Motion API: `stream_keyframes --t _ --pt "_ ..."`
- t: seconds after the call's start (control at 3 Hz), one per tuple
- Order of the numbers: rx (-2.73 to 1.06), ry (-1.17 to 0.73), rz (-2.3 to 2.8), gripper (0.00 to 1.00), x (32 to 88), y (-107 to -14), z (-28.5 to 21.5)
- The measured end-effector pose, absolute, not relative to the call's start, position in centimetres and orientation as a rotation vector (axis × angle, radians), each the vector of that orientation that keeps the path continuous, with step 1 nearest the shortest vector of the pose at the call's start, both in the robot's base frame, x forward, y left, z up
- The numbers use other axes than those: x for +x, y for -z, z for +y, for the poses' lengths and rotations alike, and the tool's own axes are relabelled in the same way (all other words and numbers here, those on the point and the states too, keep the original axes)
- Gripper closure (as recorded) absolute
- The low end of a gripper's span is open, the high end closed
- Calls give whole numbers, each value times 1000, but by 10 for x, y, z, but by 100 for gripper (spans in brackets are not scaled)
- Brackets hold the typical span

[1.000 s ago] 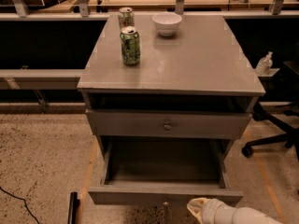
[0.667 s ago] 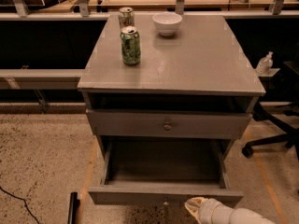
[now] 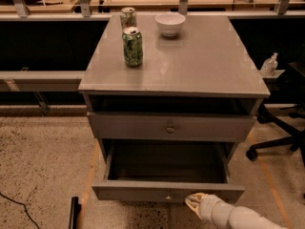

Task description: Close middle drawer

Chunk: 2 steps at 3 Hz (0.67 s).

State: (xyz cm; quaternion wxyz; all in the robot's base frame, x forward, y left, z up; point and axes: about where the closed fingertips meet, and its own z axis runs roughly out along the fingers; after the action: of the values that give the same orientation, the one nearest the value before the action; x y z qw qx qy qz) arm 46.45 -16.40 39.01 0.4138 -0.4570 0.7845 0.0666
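The grey cabinet (image 3: pixel 190 61) stands in the middle of the camera view. The middle drawer (image 3: pixel 143 191) is pulled well out, its shallow box empty, with a tiny knob (image 3: pixel 167 195) at the centre of its front. Above it the top drawer front (image 3: pixel 124 126) with a bigger knob (image 3: pixel 170 128) sits nearly flush. My gripper (image 3: pixel 193 202) comes in from the bottom right on a cream arm (image 3: pixel 238 216). Its tip is against the lower edge of the middle drawer's front, just right of the knob. The lowest drawer is hidden.
On the cabinet top stand a green can (image 3: pixel 132 46), a second can (image 3: pixel 127 17) behind it and a white bowl (image 3: pixel 170 24). An office chair base (image 3: pixel 281 137) is at the right. A dark upright object (image 3: pixel 74 213) stands on the floor at the lower left.
My gripper has moved down and a little left onto the middle drawer's front. The drawer front has slid slightly inward towards the cabinet.
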Motion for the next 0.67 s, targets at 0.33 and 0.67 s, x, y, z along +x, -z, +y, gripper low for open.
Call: stream_keyframes --t 0.33,0.67 --pt "-1214 -117 1884 100 498 -390 -168" --pt "-1255 -89 1834 100 523 -387 -172"
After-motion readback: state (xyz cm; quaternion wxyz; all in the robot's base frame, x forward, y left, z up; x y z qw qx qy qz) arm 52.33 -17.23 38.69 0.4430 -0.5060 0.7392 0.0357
